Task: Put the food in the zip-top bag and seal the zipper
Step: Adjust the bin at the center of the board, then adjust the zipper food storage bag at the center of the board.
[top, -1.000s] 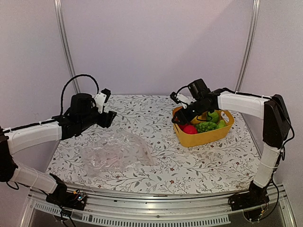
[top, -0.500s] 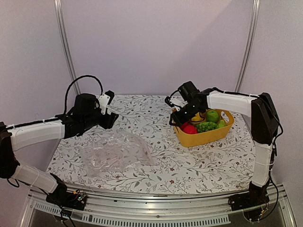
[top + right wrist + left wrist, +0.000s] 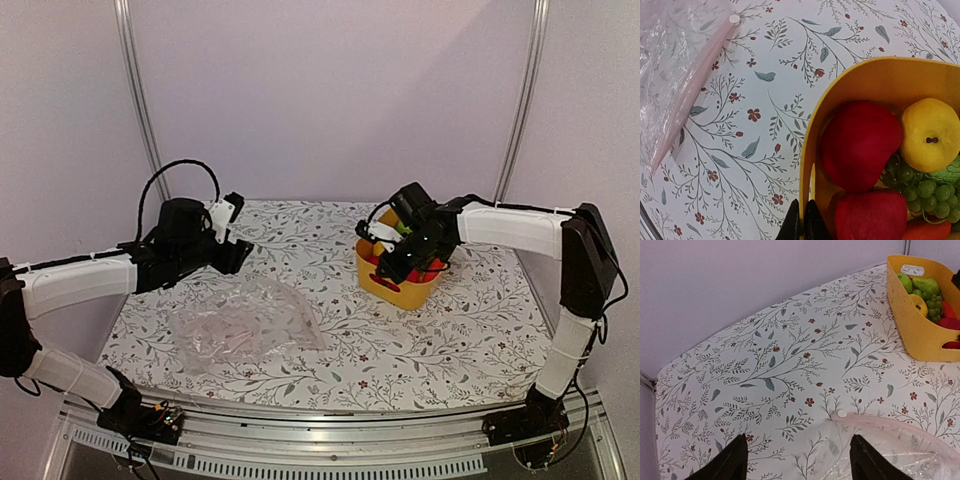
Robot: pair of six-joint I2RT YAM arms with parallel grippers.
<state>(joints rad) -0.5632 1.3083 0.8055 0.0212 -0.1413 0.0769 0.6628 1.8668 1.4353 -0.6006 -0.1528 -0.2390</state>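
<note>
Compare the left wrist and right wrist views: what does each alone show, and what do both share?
Left wrist only: the open left gripper and the outer side of the yellow basket. Right wrist only: the right gripper, shut on the basket's rim. Both: the basket's yellow fruit, grapes and red pieces, and the zip-top bag with its zipper on the table.

Left arm (image 3: 75,283): white tubular shells, black joint housings, round black motor drum near wrist. White bracket (image 3: 222,214) on wrist. Black cable (image 3: 165,175) loops in arc above forearm. Right arm (image 3: 512,226): same white shells, bulky black elbow block, thin black cable along links. Left base (image 3: 140,418) and right base (image 3: 522,425): black, small wires trailing. Left fingers (image 3: 730,462): dark, broad, tapering to points. Right fingers (image 3: 793,225): black, slim tips.
</note>
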